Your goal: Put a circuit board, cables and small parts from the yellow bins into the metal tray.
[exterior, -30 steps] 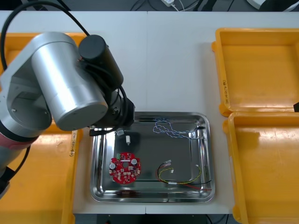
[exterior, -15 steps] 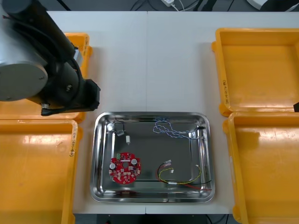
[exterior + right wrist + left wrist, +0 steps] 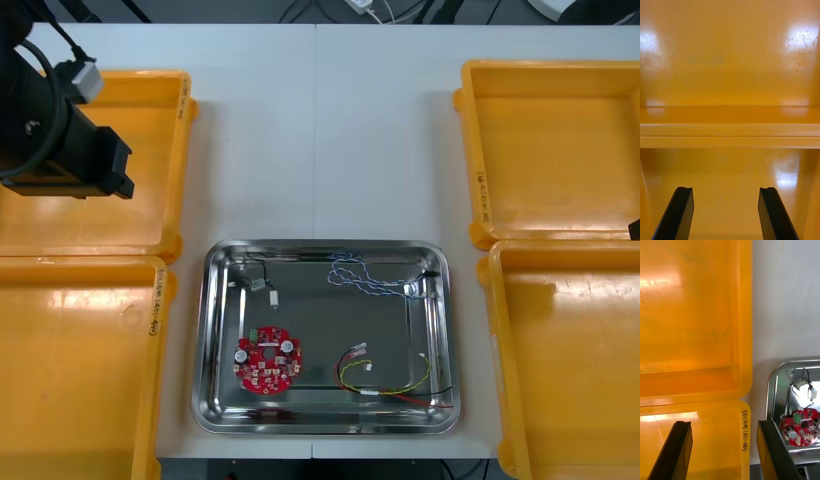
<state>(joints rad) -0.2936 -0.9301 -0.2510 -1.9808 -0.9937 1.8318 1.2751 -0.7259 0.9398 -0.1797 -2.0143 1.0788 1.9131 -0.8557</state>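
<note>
Since a second ago your left arm point(image 3: 60, 150) has swung away from the metal tray point(image 3: 325, 427) and now sits over the far yellow bin point(image 3: 120, 210) on the tray's left. Inside the tray, the red and yellow cable point(image 3: 385, 378) lies in the near right corner. The round red circuit board point(image 3: 268, 362) lies near left. A small black cable with white connectors lies at the far left, and the twisted blue and white cable point(image 3: 365, 278) runs along the far side. Your left gripper point(image 3: 724, 423) stands wide apart with nothing between its fingers, the tray's corner just beside it. Your right gripper point(image 3: 726, 189) is likewise spread and empty, over a bin floor point(image 3: 730, 56); you cannot tell which bin.
</note>
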